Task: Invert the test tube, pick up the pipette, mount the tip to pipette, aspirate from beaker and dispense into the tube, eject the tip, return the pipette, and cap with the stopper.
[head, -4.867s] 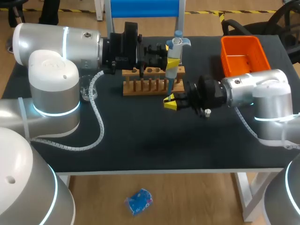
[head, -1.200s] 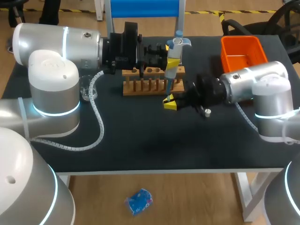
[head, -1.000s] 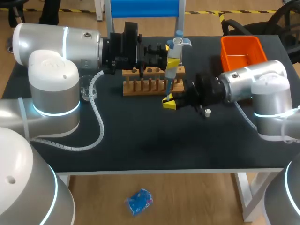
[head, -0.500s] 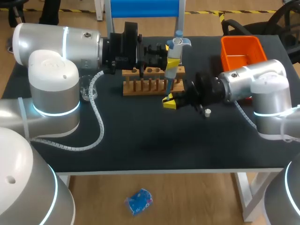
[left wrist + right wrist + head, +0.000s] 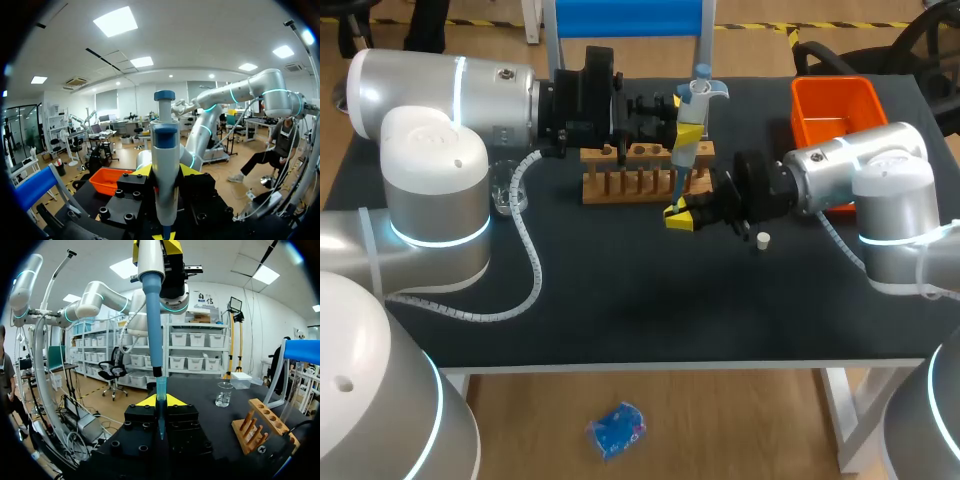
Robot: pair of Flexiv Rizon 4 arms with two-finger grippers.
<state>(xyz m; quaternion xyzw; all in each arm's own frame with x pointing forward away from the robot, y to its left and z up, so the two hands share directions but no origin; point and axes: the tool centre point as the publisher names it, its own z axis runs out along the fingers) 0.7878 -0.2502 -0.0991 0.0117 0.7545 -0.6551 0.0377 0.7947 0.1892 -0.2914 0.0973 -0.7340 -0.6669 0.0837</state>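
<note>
My left gripper (image 5: 689, 133) is pinching the pipette (image 5: 694, 100) upright from two sides, just above the right end of the wooden rack (image 5: 638, 172). The plunger points up and the shaft runs down past the rack's front right corner. Just in front of that corner my right gripper (image 5: 680, 216) has its yellow fingers pressed onto the blue pipette tip (image 5: 160, 390), held upright. In the right wrist view the pipette's dark nose meets the tip's mouth, though I can't tell whether it is seated. The glass beaker (image 5: 507, 190) stands well left of the rack, close beside my left arm's white cable; I can't judge how much liquid it holds. The orange bin (image 5: 817, 98) sits well right of the rack at the table's back right corner, partly behind my right arm, and I can't make out its contents. I can't tell from these views what stands in the rack's holes. A small white stopper (image 5: 763, 238) lies to the right of and in front of the rack, just beside my right wrist. In front of the rack, the black table (image 5: 650, 300) runs open to its near edge.
</note>
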